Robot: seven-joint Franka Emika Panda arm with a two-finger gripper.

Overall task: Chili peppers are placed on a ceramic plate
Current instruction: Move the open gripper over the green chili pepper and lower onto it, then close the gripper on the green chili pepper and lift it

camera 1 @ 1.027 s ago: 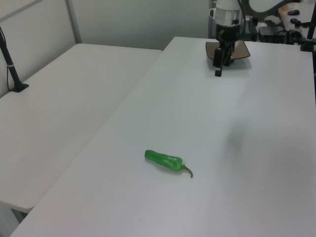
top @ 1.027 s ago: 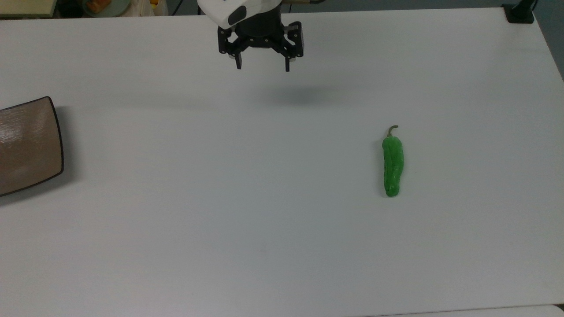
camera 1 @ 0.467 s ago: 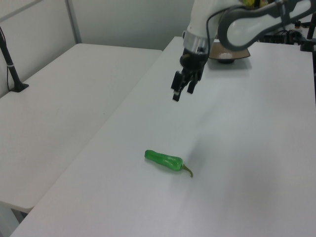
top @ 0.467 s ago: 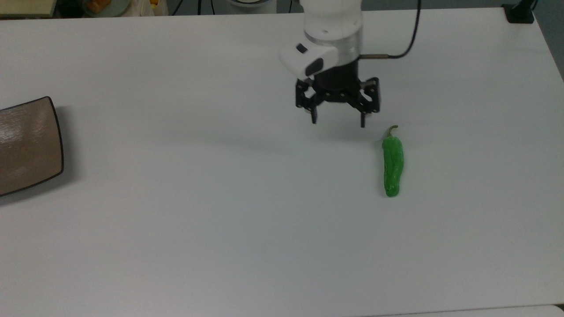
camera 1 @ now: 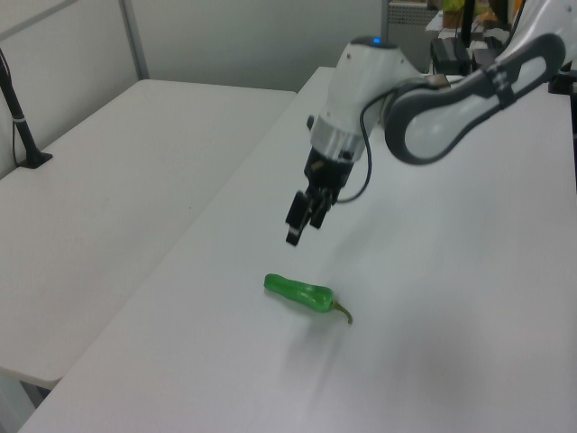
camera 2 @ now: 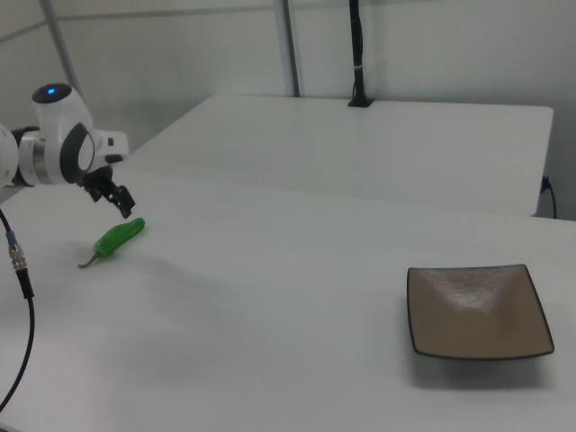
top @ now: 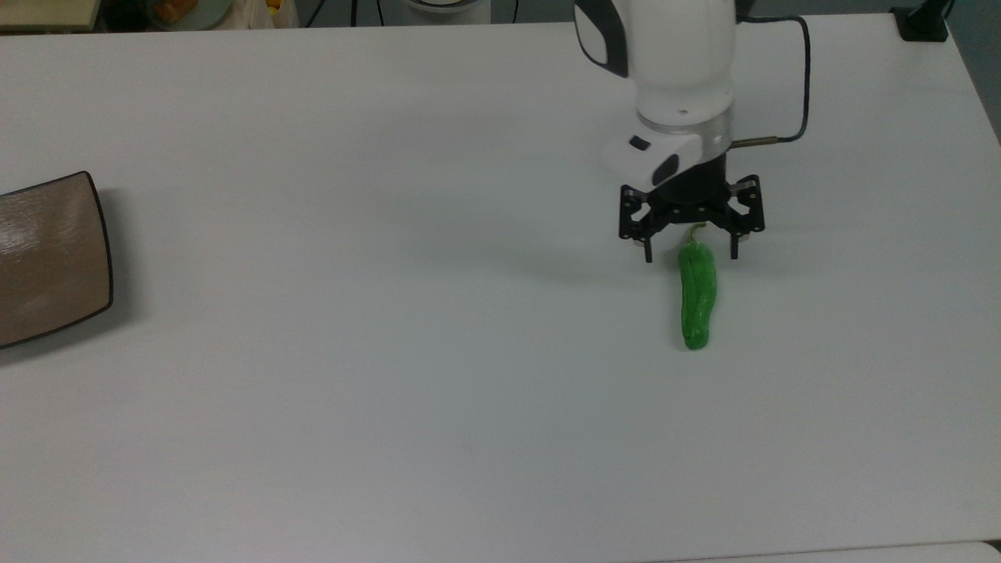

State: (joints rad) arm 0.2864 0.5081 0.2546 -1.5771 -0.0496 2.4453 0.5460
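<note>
The green chili pepper point(top: 696, 301) lies on the white table at the top view's right, its stem end pointing toward the arm. My gripper point(top: 691, 256) hangs open just above that stem end, one finger on each side of the pepper's top. In the left view the gripper point(camera 1: 293, 239) is a little above the pepper point(camera 1: 297, 292), not touching it. The right view puts the gripper point(camera 2: 121, 209) over the pepper point(camera 2: 117, 238). The brown ceramic plate point(top: 51, 258) sits at the top view's far left edge, bare, and shows in the right view's lower right point(camera 2: 477, 310).
A black clamp post point(top: 923, 23) stands at the top view's upper right corner. The arm's cable point(top: 798, 94) loops beside the wrist. A second white table point(camera 1: 108, 207) adjoins on the left view's left.
The arm swept from the top view's upper middle to the right and down, coming over the pepper's stem end. The gripper stayed open; pepper and plate did not move.
</note>
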